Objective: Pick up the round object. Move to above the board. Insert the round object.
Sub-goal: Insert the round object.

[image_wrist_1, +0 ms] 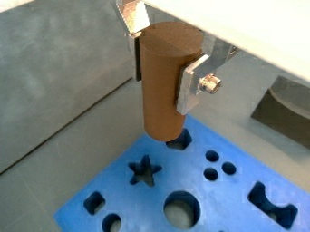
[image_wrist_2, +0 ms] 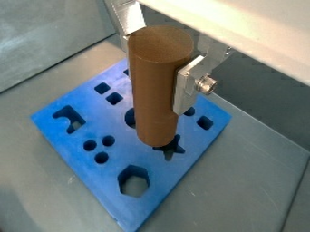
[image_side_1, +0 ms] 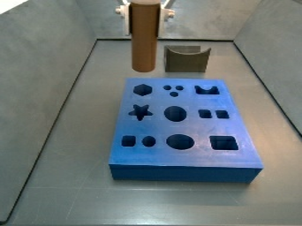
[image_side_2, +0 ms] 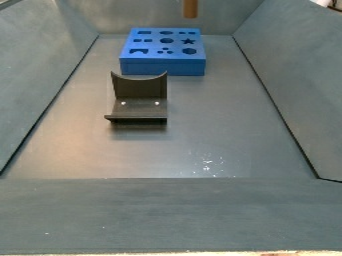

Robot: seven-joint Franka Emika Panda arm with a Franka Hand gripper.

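My gripper is shut on the round object, a tall orange-brown cylinder peg held upright between the silver fingers. The same grip shows in a wrist view with the peg. The peg hangs in the air over the blue board, clear of its surface. In a side view the gripper holds the peg high over the far left part of the board. The board's star, hexagon, round and square holes are all empty. In a side view only the peg's lower end shows above the board.
The dark fixture stands on the grey floor just behind the board, and shows in a side view and a wrist view. Sloping grey walls enclose the floor on both sides.
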